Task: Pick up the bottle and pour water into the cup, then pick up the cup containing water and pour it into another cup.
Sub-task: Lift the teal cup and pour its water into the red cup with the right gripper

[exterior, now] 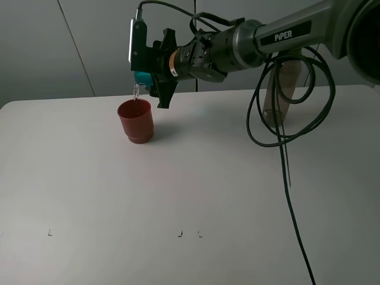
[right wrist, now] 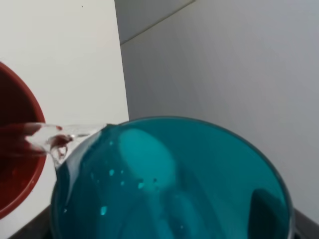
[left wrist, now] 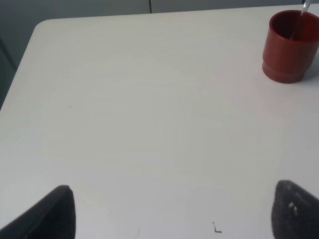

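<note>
My right gripper (exterior: 149, 76) is shut on the teal cup (exterior: 142, 78) and holds it tipped over, above the red-brown cup (exterior: 136, 120). A thin stream of water (exterior: 136, 92) runs from the teal rim into the red-brown cup. The right wrist view shows the teal cup (right wrist: 169, 179) up close, with water (right wrist: 55, 137) spilling over its lip into the red-brown cup (right wrist: 15, 169). The smoky bottle (exterior: 278, 98) stands at the back right, partly behind the arm's cables. My left gripper (left wrist: 179, 219) is open and empty above the table, with the red-brown cup (left wrist: 290, 46) well ahead of it.
The white table (exterior: 178, 190) has small dark corner marks (exterior: 50, 233) near its front. Black cables (exterior: 285, 130) hang from the right arm and trail over the table's right side. A grey wall stands behind the table.
</note>
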You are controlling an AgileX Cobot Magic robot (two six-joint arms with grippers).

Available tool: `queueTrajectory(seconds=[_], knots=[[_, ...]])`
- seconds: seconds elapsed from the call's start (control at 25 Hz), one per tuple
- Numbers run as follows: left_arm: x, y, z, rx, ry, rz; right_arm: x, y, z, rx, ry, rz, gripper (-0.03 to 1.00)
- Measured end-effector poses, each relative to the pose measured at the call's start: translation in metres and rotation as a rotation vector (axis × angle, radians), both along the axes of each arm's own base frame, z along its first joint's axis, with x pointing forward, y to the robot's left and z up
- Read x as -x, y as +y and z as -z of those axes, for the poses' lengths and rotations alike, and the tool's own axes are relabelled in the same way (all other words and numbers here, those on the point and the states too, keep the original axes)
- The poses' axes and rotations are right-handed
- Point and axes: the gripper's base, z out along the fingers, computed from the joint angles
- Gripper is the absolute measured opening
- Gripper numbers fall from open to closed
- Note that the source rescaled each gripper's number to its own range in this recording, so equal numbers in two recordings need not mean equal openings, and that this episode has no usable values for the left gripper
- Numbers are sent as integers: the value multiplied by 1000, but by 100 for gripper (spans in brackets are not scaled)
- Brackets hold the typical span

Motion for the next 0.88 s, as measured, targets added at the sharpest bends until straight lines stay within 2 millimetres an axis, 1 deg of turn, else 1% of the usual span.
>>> queueTrajectory(seconds=[0.88], knots=[[0,0,0,0,0,0,0,0,0,132,-108,-94,14]])
